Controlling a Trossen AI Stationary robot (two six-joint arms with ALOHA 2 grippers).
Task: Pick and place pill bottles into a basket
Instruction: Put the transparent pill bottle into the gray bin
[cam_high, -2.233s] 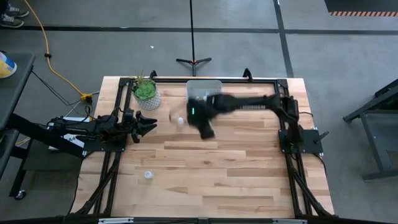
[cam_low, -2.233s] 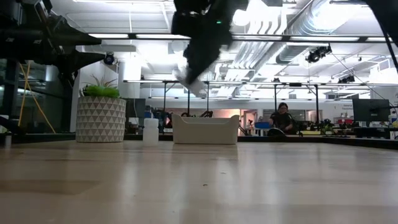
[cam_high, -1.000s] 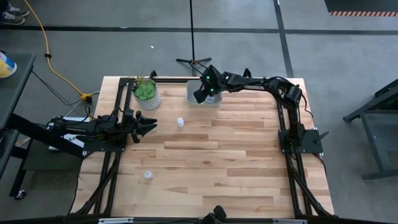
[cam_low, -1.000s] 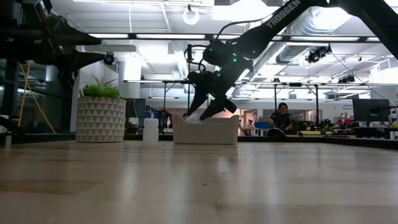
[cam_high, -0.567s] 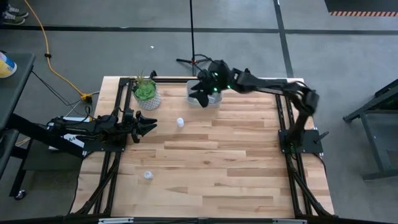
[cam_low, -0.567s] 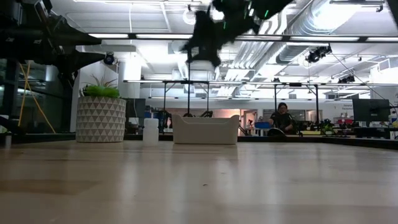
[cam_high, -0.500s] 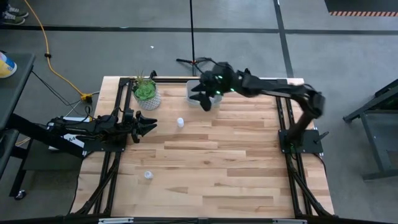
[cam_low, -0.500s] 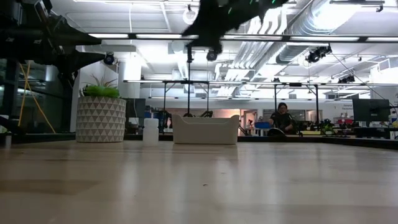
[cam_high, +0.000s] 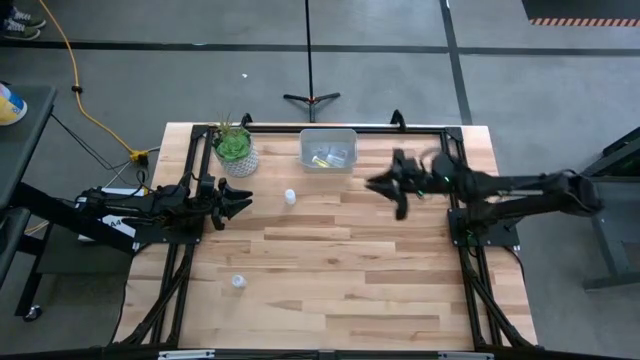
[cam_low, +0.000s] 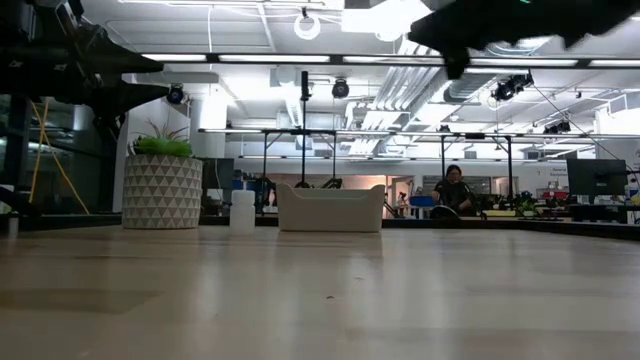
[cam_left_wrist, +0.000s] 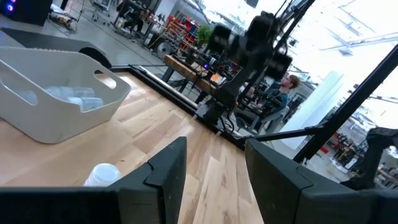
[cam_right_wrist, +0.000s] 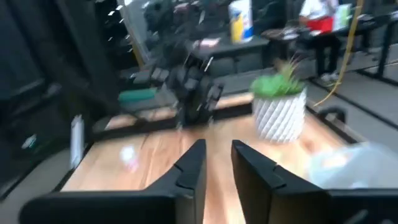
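Observation:
The pale basket (cam_high: 328, 150) stands at the table's far edge with several small bottles inside, also shown in the left wrist view (cam_left_wrist: 74, 96). One white pill bottle (cam_high: 290, 197) stands upright on the table near it, and another (cam_high: 238, 282) stands toward the near left. My right gripper (cam_high: 385, 190) is nearly closed and empty, high above the table to the right of the basket. My left gripper (cam_high: 245, 198) is open and empty at the left edge, pointing at the nearer bottle (cam_left_wrist: 102, 175).
A white patterned pot with a green plant (cam_high: 235, 150) stands at the far left, beside the basket. In the low view the pot (cam_low: 162, 190), a bottle (cam_low: 241, 211) and the basket (cam_low: 330, 208) stand in a row. A person sits in the room far behind.
My right gripper has risen from low over the basket and swung toward the table's right edge, staying high above the table. The basket and both loose bottles have stayed where they were.

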